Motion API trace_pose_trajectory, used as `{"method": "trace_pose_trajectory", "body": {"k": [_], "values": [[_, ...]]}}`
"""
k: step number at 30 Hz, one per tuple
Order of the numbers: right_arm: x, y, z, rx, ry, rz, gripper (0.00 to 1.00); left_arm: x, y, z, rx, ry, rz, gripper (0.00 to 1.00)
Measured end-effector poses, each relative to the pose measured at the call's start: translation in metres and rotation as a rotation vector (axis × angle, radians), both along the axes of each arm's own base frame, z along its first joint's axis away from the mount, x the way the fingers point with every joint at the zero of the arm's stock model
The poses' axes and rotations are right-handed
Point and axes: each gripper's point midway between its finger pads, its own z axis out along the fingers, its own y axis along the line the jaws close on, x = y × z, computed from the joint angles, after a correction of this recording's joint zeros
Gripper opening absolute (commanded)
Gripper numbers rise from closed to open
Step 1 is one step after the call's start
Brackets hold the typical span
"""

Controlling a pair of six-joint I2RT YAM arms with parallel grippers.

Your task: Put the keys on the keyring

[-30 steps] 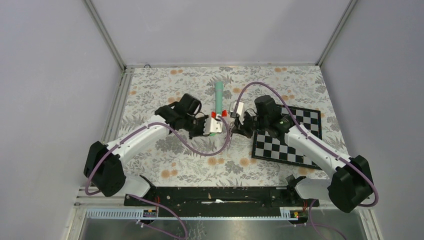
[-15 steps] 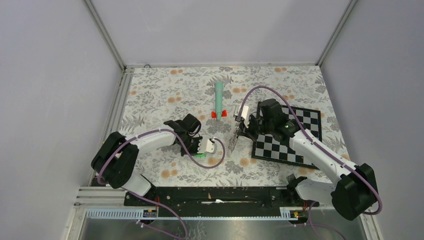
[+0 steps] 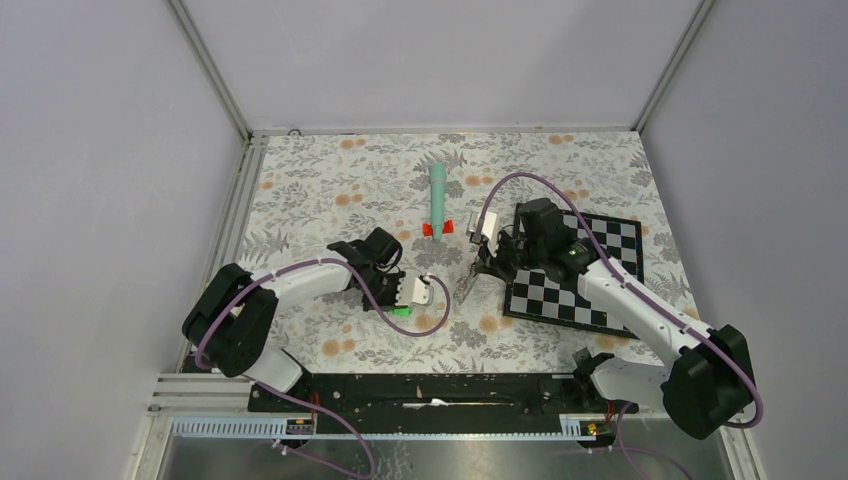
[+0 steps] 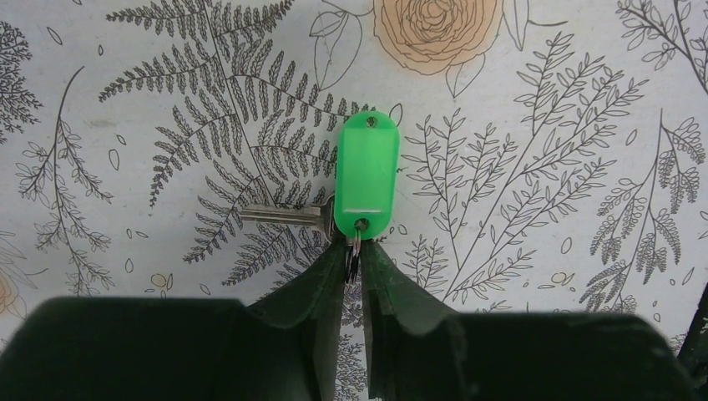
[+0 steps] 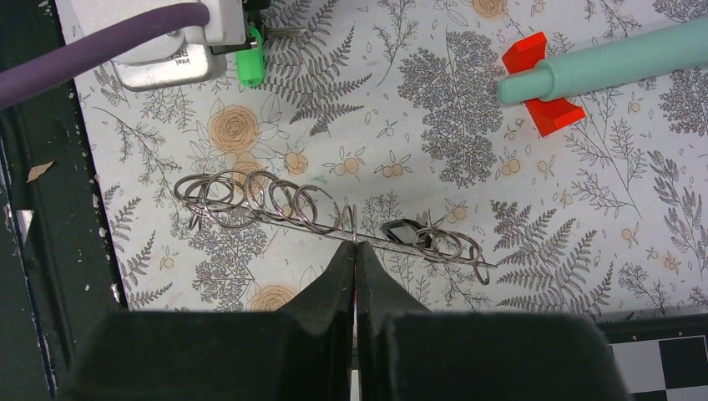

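- Left gripper (image 4: 355,255) has set the green key (image 4: 366,180) down, unthreaded; jaws barely parted around its ring, grip unclear.
- Right gripper (image 5: 355,248), at 3 o'clock, pinches the keyring (image 5: 284,219) tight.

Bright, even diffuse light, faint soft shadows, crisp wrist views, no glare
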Motion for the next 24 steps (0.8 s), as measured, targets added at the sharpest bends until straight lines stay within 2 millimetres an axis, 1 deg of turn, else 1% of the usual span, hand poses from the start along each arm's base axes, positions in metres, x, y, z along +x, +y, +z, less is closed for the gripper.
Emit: {"method": "trace_pose_trajectory", "body": {"k": [11, 21, 24], "values": [[-0.0001, 0.0003, -0.003, -0.004, 0.009, 0.001, 0.0, 0.0006, 0.0001, 0.0009, 0.002, -0.001, 0.004, 0.23], [-0.0001, 0.0005, -0.0059, -0.008, 0.018, 0.002, 0.0, 0.0003, 0.0001, 0.003, 0.005, 0.007, 0.015, 0.21], [0.0, 0.0006, -0.0066, -0.01, 0.02, 0.002, 0.0, 0.0003, 0.0001, 0.0039, 0.006, 0.009, 0.017, 0.19]]}}
